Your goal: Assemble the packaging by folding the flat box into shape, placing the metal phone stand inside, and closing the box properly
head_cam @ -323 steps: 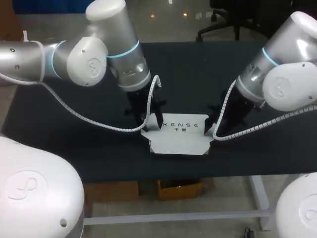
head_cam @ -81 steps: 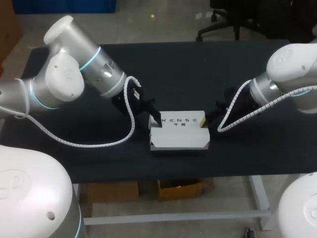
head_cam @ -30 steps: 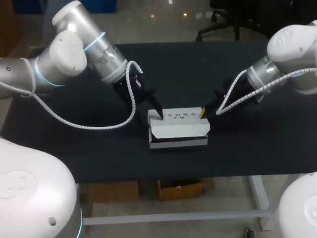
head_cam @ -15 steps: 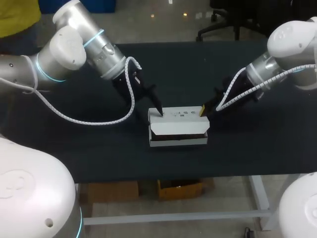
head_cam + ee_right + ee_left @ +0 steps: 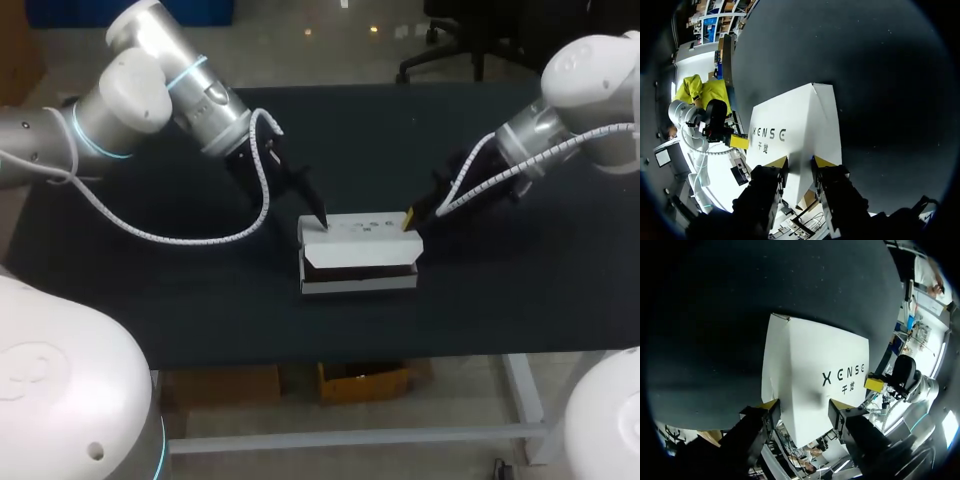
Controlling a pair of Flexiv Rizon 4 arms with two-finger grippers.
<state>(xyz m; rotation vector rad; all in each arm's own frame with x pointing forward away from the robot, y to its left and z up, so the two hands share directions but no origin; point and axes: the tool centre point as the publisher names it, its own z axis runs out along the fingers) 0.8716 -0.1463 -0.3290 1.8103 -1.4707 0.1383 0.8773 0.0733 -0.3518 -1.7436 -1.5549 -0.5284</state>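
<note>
A white cardboard box (image 5: pixel 360 255) sits mid-table, its printed panel raised at the back over a dark open slot in front. My left gripper (image 5: pixel 322 222) touches the panel's left end. In the left wrist view that gripper (image 5: pixel 804 406) stands open, its yellow tips spread against the panel (image 5: pixel 810 370). My right gripper (image 5: pixel 408 220) meets the panel's right end. Seen from the right wrist, this gripper (image 5: pixel 800 161) has its tips a narrow gap apart, resting on the panel (image 5: pixel 790 125) without pinching it. No metal phone stand is in view.
The black tabletop (image 5: pixel 200 300) spreads on all sides of the box. Its front edge (image 5: pixel 330 358) lies a short way ahead of the box. Both arms slant in from the back corners.
The printed panel has tipped up steeper than a second ago. Both grippers have shifted slightly back and up with its ends. Finger spacing has widened a little on the left and narrowed a little on the right.
</note>
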